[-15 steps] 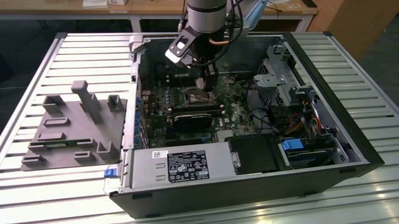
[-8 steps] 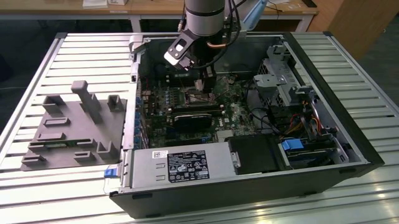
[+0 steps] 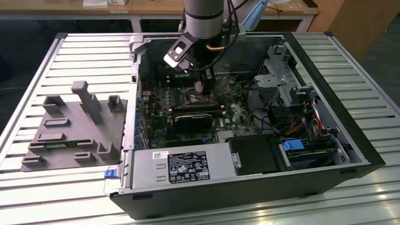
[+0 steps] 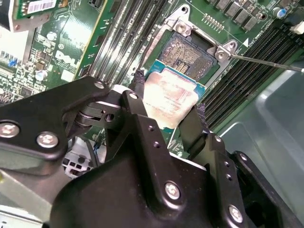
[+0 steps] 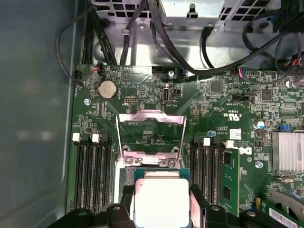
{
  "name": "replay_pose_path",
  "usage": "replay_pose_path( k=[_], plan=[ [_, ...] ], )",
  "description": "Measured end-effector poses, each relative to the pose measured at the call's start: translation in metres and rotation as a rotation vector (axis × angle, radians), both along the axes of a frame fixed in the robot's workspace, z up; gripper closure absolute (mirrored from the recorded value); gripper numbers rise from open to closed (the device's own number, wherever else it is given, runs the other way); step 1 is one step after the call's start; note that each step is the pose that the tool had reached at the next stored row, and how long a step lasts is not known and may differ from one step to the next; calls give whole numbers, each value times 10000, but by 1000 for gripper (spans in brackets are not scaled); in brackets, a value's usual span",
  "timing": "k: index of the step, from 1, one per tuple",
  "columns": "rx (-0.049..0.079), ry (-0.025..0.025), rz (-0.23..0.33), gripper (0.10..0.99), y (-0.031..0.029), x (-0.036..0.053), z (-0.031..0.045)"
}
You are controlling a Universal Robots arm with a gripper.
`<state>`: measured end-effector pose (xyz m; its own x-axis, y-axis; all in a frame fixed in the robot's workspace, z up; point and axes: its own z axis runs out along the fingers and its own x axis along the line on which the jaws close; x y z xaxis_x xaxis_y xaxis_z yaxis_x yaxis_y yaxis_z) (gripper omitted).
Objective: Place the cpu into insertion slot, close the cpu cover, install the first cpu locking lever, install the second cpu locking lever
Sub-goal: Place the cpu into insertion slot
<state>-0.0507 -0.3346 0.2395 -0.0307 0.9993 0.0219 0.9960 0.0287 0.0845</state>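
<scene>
the first step is in hand: the cpu (image 4: 171,97) is being brought to the insertion slot (image 4: 187,54) and is not yet seated. the gripper (image 3: 204,89) is clamping the chip by two opposite edges, and in the second wrist view its fingers (image 4: 138,88) are pressing in from either side with the metal top facing the camera. the chip is hanging over one side of the socket, while the rest of the dark contact field is lying bare beyond it. whether any edge is already touching the rim, i cannot tell.

in the exterior view the gripper is working at about eleven o'clock from the middle of the open computer case (image 3: 337,93), and at twelve o'clock from the grey power supply (image 3: 181,168). a grey fixture block (image 3: 75,131) is lying at nine o'clock, right beside the case.

in the first wrist view the cpu cover (image 5: 150,115) is standing raised on its hinge just beside the chip, leaving the socket open. a locking lever (image 4: 266,62) is sticking out as a thin rod, unlatched. memory slots (image 5: 92,175) are flanking the socket on both sides.

as i judge it, seating is calling for the chip to be square and level with the black rim, centred over the whole contact field and not skewed, since those contacts are looking delicate.
</scene>
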Motion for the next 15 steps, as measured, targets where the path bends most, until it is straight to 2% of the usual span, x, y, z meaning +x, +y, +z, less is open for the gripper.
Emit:
replay_pose_path(
  k=[7,15],
  plan=[
    [1,-1,-44,545,40,-38,-63],
    [0,0,-91,545,54,-50,-141]
  ],
)
